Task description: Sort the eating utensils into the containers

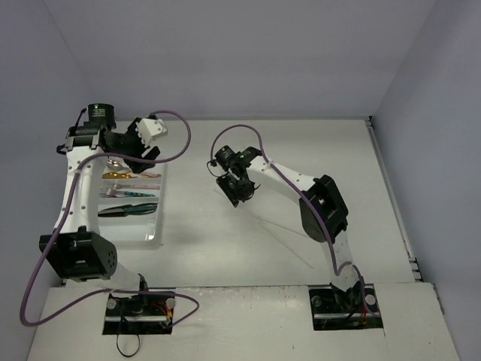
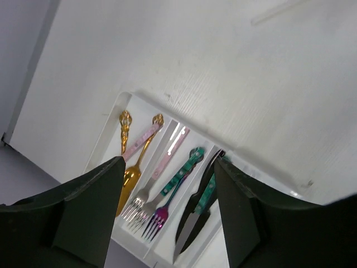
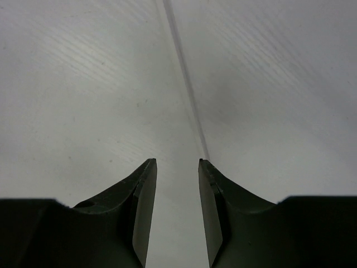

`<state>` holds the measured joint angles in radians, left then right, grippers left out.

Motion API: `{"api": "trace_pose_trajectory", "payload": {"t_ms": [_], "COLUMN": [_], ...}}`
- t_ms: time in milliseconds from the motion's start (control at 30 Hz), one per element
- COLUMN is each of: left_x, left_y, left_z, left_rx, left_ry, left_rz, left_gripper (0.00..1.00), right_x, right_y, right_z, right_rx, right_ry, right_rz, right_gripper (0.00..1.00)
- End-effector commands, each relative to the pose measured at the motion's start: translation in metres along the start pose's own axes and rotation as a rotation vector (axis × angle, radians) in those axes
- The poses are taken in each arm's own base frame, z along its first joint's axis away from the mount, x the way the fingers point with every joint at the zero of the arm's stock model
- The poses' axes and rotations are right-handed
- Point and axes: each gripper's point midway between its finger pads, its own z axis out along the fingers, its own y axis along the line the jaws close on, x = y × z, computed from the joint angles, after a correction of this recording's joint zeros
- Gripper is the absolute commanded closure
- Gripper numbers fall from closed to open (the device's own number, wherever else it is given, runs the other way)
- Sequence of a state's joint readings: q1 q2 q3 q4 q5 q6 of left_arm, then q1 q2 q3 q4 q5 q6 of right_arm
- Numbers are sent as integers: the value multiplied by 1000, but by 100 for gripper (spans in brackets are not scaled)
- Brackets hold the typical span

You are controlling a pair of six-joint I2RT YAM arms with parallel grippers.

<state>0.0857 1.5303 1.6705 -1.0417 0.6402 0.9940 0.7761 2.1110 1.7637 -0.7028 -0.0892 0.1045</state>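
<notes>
The white divided tray [image 1: 132,230] [image 2: 133,99] lies at the left of the table. In its compartments lie gold spoons [image 2: 129,173], pink-handled forks [image 2: 162,164], a green-handled fork [image 2: 181,176] and black and green-handled knives [image 2: 202,201]. My left gripper [image 1: 143,154] [image 2: 167,167] hangs open above the tray with nothing between its fingers. At mid-table my right gripper [image 1: 237,194] [image 3: 177,163] is low over the bare surface, jaws apart and empty. A thin pale stick [image 3: 184,78] runs on the table up to the tip of its right finger [image 3: 207,184].
Another pale stick [image 2: 273,12] lies on the table beyond the tray. White walls close the table at the back and both sides. The purple cable [image 1: 180,139] loops off the left wrist.
</notes>
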Motion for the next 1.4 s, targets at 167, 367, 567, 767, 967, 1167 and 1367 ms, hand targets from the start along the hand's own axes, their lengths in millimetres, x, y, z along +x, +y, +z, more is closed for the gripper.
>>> {"api": "trace_pose_trajectory", "payload": {"t_ms": [167, 367, 567, 767, 967, 1167, 1367], "left_x": [-60, -65, -56, -54, -66, -78, -82], "left_y": [-6, -2, -12, -17, -28, -33, -28], "left_z": [-44, -61, -53, -47, -40, -29, -20], "left_rx": [-187, -328, -311, -291, -205, -97, -53], "left_ry": [-303, -393, -389, -442, -551, -648, -692], "left_rz": [-305, -378, -488, -629, -804, -948, -1027], "left_gripper": [36, 28, 27, 27, 27, 27, 27], "right_x": [-9, -1, 10, -15, -70, -111, -136], "right_y": [-8, -11, -4, 3, 7, 22, 52], "right_z": [23, 39, 54, 23, -46, -95, -131], "right_rx": [82, 134, 142, 133, 99, 14, -149], "right_ry": [25, 61, 101, 4, -214, -373, -480], "right_rz": [-27, -57, -90, -78, -1, 25, 20], "right_gripper": [66, 68, 90, 100, 100, 100, 100]}}
